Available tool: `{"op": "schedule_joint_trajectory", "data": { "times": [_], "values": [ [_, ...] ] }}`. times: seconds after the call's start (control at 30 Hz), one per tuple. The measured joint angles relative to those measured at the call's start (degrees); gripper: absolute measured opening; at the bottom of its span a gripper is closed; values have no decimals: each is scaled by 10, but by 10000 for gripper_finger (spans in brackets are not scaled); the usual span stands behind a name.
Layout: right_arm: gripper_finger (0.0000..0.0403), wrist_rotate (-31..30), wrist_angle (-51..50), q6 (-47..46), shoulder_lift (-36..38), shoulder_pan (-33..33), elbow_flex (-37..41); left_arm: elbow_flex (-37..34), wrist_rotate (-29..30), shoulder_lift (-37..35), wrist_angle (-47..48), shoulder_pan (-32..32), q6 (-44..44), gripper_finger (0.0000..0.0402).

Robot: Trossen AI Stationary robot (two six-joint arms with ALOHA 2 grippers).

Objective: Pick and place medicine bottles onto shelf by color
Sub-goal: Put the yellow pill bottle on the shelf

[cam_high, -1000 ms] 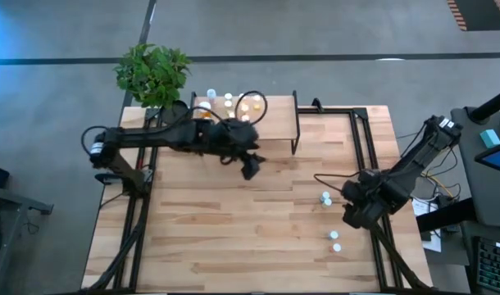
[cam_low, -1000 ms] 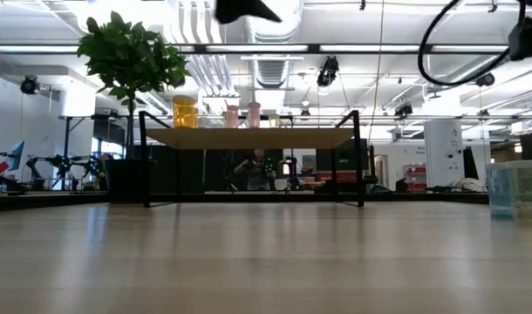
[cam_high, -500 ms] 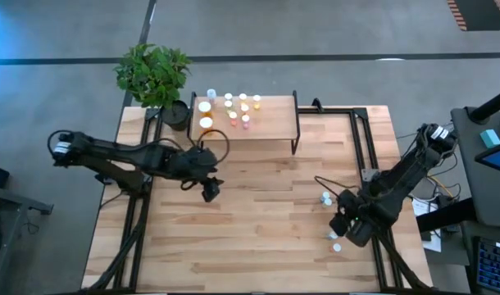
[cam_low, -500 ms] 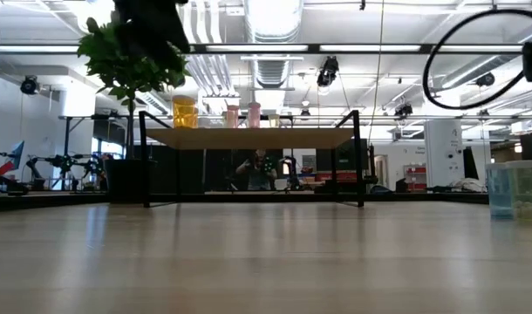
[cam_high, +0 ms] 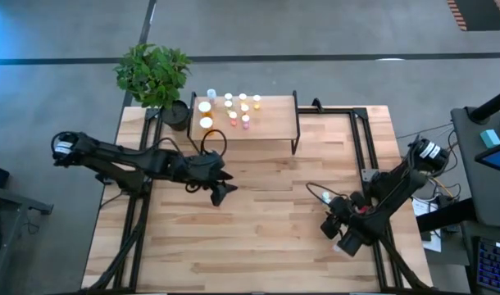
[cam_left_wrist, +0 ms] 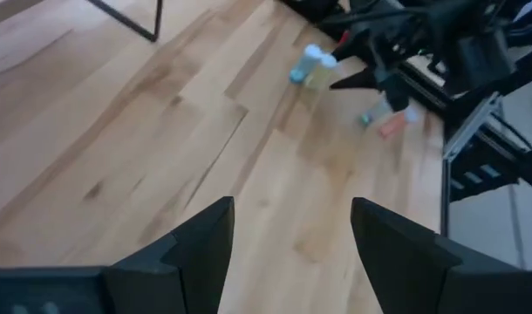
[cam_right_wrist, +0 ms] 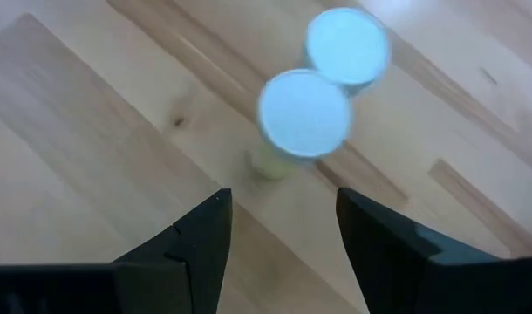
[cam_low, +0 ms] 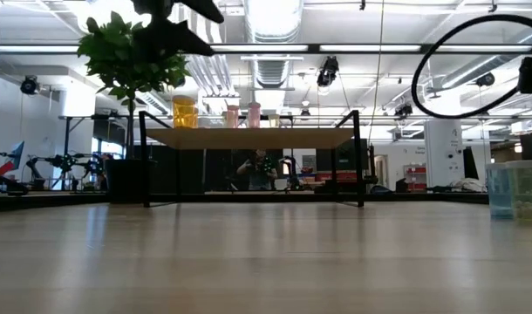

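Note:
The shelf (cam_high: 270, 123) stands at the table's far edge with several white-capped medicine bottles (cam_high: 234, 111) on its top, orange (cam_low: 185, 112) and pink (cam_low: 233, 115) among them. Near the table's right edge a yellow-green bottle (cam_right_wrist: 303, 113) and a teal bottle (cam_right_wrist: 347, 45) stand upright side by side on the wood. My right gripper (cam_high: 330, 223) hangs open just short of them, pointing down, with nothing between its fingers. Two more bottles (cam_left_wrist: 388, 122) lie beyond, near the right rail. My left gripper (cam_high: 221, 192) hovers open over the table's middle left and holds nothing.
A potted plant (cam_high: 152, 72) stands at the far left corner beside the shelf. Black frame rails (cam_high: 369, 147) run along the table's left and right sides. A cable loop (cam_low: 467, 65) hangs from my right arm. Bare wood lies between the two grippers.
My left gripper has drawn back from in front of the shelf toward the table's left and near edges and has sunk. My right gripper has gone down and toward the table's left, tipping more steeply over the yellow-green and teal bottles. No bottle has moved.

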State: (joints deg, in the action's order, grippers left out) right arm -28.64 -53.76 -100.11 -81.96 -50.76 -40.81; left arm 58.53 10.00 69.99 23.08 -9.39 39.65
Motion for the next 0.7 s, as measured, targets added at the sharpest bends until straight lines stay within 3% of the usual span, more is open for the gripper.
{"op": "schedule_joint_trajectory", "data": {
  "times": [0.4,0.7],
  "values": [
    [194,-61,-4,-58,-34,1,9,8,-1,33,-54,0,0,215],
    [122,-89,-2,-63,-29,1,10,8,-1,50,-109,0,1,215]
  ]
}}
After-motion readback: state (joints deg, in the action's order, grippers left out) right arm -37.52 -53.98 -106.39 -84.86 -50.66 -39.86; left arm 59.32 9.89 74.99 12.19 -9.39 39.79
